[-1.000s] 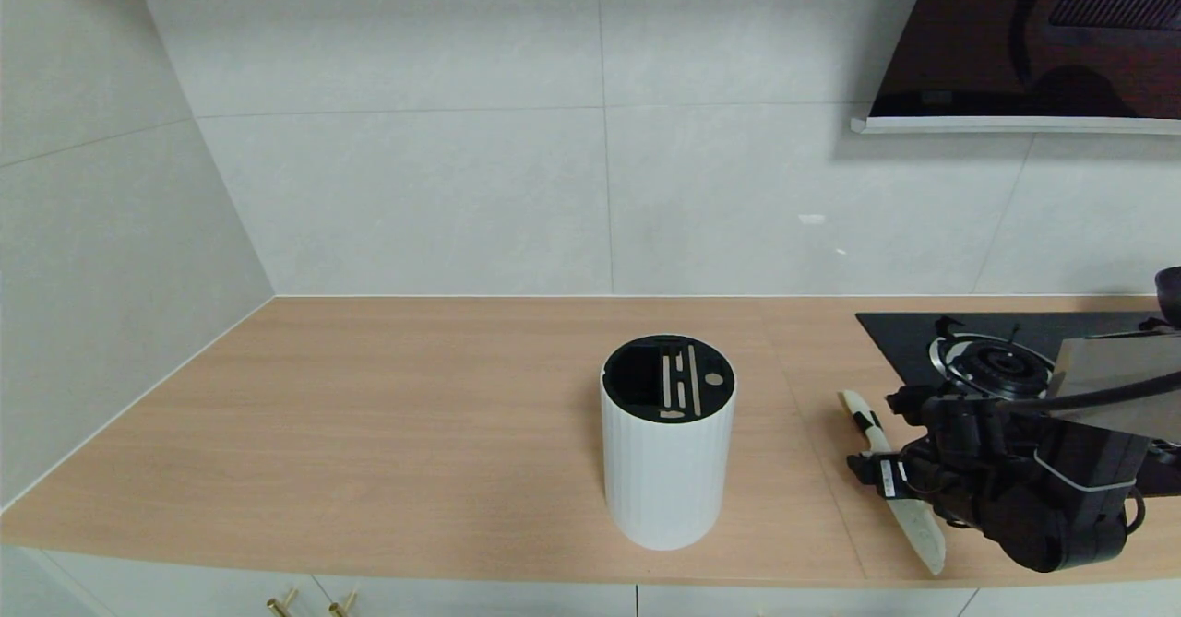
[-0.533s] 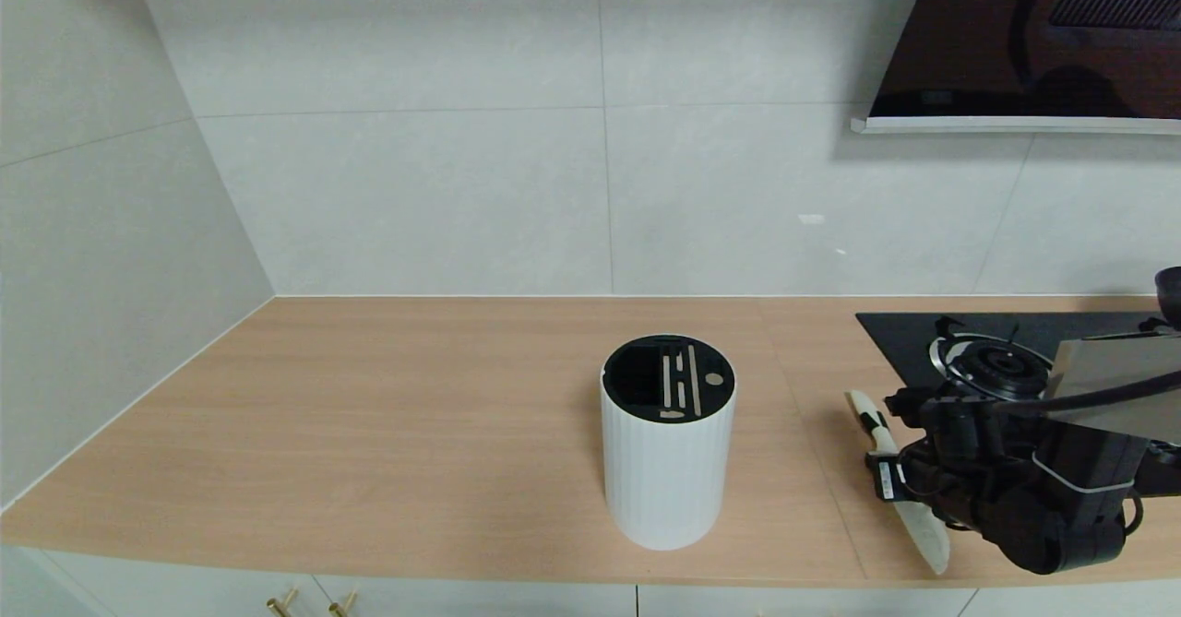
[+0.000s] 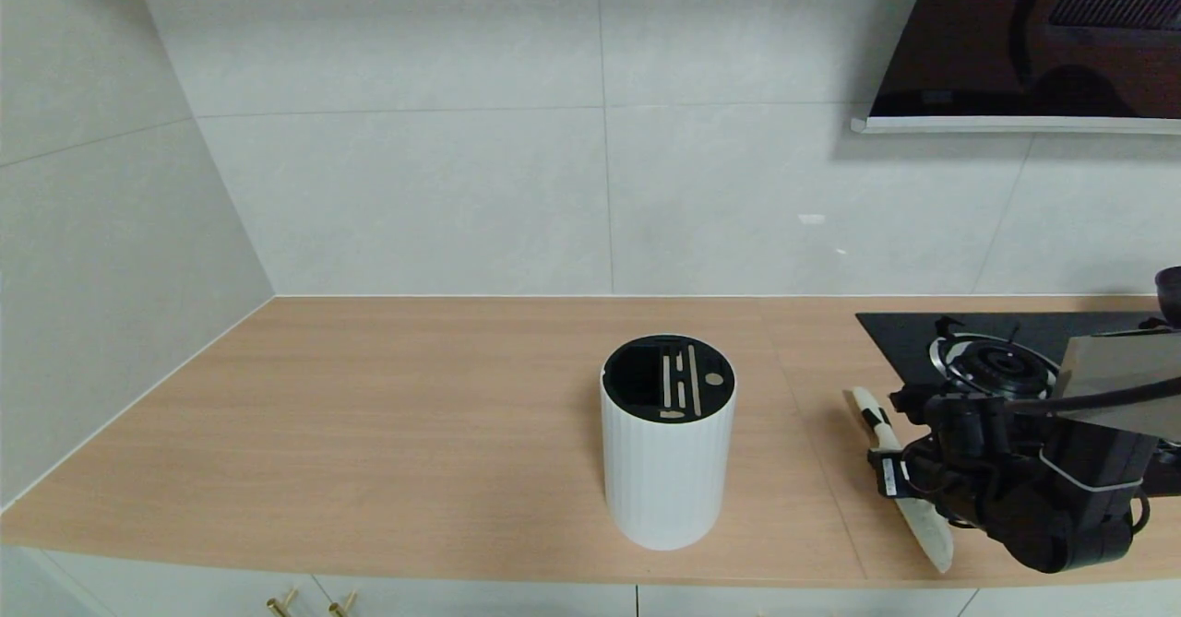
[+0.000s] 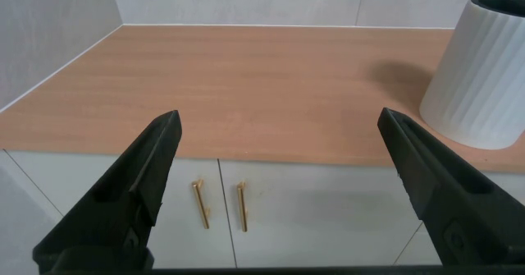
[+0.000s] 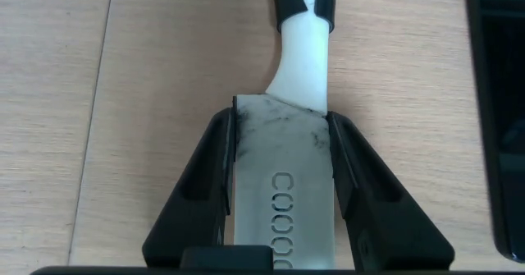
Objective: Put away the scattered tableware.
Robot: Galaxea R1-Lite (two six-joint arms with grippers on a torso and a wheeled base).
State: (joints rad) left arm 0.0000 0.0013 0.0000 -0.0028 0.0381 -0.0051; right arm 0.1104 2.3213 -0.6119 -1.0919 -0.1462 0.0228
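Pale wood countertop (image 3: 415, 433) under white tile. Nearest, at the front edge: left gripper (image 4: 277, 131) spread wide, empty. Next, right gripper (image 5: 281, 126) clamped across the flat blade of the white knife (image 5: 289, 156), low over the counter. Probably light, stiff, slick and brittle; safer pinched close to the handle. Beyond, to the left: upright slotted holder (image 3: 667, 451).

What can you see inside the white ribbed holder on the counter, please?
The holder has a black top with one large opening, narrow slots and a round hole. Nothing sticks out; deeper down is dark and hidden.
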